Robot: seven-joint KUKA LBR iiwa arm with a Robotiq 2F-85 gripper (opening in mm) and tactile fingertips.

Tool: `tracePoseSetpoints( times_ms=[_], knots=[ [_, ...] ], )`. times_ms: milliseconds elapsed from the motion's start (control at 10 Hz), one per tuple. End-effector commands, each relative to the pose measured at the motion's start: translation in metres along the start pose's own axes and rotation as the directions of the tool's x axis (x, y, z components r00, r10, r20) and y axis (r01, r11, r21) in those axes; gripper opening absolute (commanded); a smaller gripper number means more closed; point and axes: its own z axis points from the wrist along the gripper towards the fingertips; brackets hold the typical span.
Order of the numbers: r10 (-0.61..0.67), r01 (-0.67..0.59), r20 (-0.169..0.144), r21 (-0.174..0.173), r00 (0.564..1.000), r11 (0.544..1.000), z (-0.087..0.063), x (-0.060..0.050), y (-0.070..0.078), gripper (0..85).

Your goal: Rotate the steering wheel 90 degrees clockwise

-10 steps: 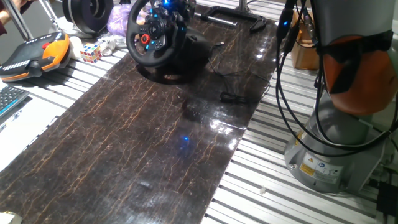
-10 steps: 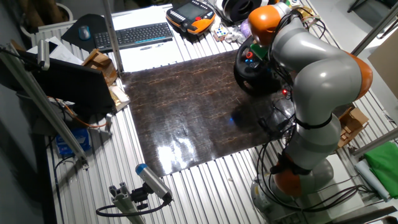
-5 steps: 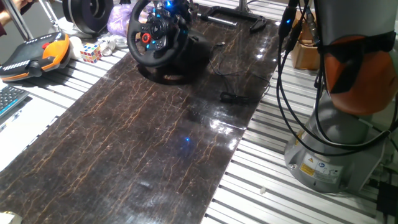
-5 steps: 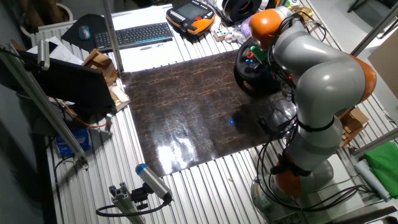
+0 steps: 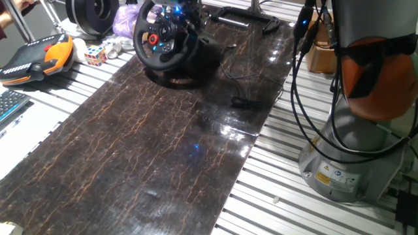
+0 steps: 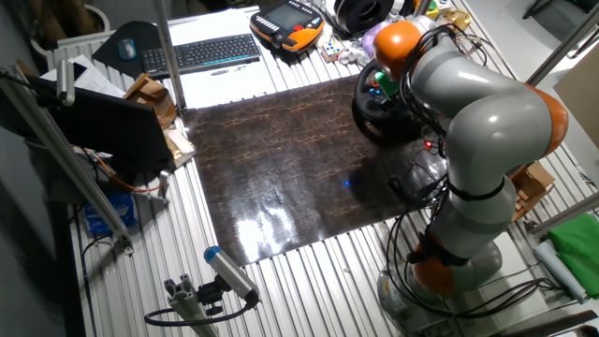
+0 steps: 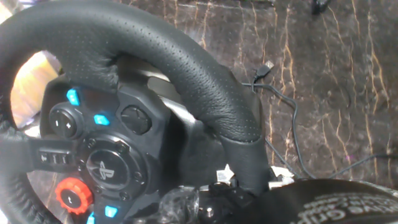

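Observation:
The black steering wheel (image 5: 149, 55) stands tilted on its black base (image 5: 196, 62) at the far end of the dark mat, its hub showing a red knob (image 5: 153, 38) and lit buttons. My gripper (image 5: 181, 11) sits at the wheel's upper rim and seems shut on it, with a blue light glowing on the hand. The thick stitched rim (image 7: 186, 68) fills the hand view and runs down to the bottom edge, with the red knob (image 7: 73, 194) at the lower left. In the other fixed view the arm (image 6: 468, 103) bends over the wheel (image 6: 367, 112) and hides the hand.
A black spool-like ring (image 5: 91, 13), a puzzle cube (image 5: 95, 55), an orange-black pendant (image 5: 39, 57) and a keyboard (image 6: 201, 51) lie left of the wheel. A thin cable (image 5: 245, 101) crosses the mat (image 5: 163, 150). The arm's base (image 5: 353, 156) stands at the right.
The wheel has turned a little, its hub buttons and red knob shifting slightly. The hand and forearm have moved with the rim.

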Motion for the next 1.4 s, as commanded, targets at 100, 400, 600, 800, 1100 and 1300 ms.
tracePoseSetpoints(
  times_ms=[100,400,600,800,1100,1300],
  knots=[
    [0.039,-0.039,0.007,-0.005,0.999,0.999,0.003,0.005,0.0,0.7],
    [0.094,-0.094,0.008,-0.011,0.996,0.996,0.007,0.011,0.001,0.7],
    [0.143,-0.142,0.01,-0.018,0.99,0.99,0.009,0.014,0.004,0.7],
    [0.17,-0.17,0.011,-0.023,0.985,0.985,0.011,0.016,0.005,0.7],
    [0.207,-0.207,0.016,-0.026,0.978,0.978,0.012,0.018,0.007,0.7],
    [0.226,-0.226,0.022,-0.026,0.974,0.974,0.011,0.019,0.008,0.7]
  ],
)
